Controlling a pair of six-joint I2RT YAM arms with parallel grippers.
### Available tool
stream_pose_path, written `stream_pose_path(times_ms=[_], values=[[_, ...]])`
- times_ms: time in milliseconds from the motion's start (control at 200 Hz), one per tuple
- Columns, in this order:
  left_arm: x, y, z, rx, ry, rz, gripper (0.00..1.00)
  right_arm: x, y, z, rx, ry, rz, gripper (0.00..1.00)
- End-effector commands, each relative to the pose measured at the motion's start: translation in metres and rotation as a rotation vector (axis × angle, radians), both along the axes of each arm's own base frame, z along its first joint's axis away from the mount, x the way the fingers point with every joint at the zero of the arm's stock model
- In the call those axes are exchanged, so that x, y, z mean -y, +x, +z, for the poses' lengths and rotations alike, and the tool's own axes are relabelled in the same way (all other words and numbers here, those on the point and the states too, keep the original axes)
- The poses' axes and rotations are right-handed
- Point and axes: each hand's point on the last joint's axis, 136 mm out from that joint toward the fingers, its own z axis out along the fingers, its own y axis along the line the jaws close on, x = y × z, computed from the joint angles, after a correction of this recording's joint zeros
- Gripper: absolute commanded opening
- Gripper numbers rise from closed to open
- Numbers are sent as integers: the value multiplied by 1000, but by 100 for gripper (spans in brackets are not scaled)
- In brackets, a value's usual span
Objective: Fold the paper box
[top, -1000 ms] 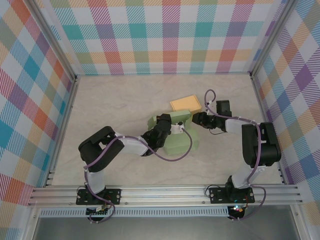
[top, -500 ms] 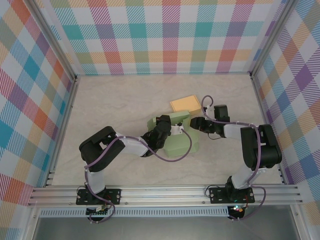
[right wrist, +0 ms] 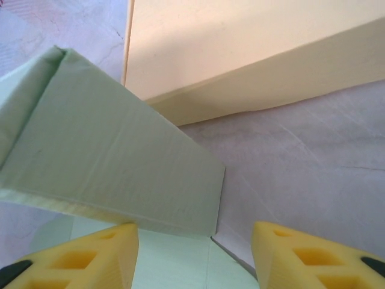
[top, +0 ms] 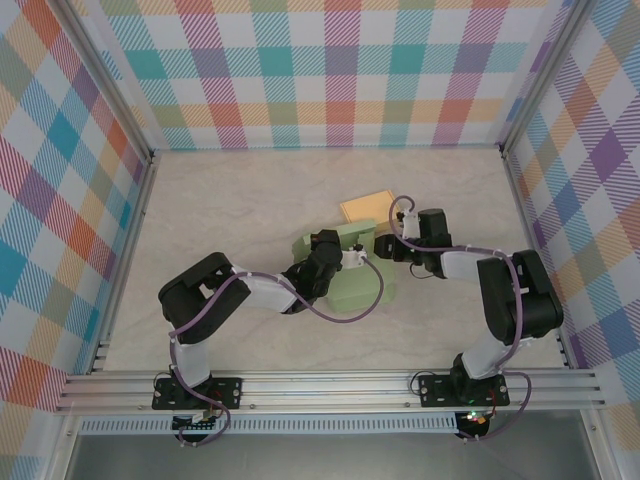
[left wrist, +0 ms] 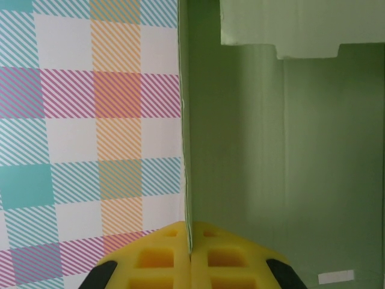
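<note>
The green paper box (top: pixel 352 285) sits in the middle of the table (top: pixel 220 200), with bare surface open toward 9 and 12 o'clock. A tan box (top: pixel 368 206) lies just beside it at 1 o'clock. The left arm lies low with its elbow bent, and the left gripper (left wrist: pixel 190 256) is pinched tight on a thin upright box wall. Reaching in from 3 o'clock, the right gripper (right wrist: pixel 195 241) stands spread and empty at the corner of a flap (right wrist: pixel 120 162).

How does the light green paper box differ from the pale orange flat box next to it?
The light green paper box is half folded, one wall standing upright; the pale orange flat box lies flat and closed. The left hand is shut on the green box's wall; the orange box is held by neither hand. Both rest on the table.
</note>
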Motion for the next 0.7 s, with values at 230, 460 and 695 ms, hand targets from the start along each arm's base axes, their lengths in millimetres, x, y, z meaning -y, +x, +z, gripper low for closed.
stream_pose_path(times_ms=[230, 460, 695], values=[[3, -10, -17, -39, 24, -38, 0, -7, -9, 7, 100, -15, 41, 55], [0, -13, -23, -51, 41, -38, 0, -11, 7, 9, 120, -27, 49, 54], [-1, -20, -35, -71, 65, -47, 0, -16, 18, 13, 155, -29, 70, 53]])
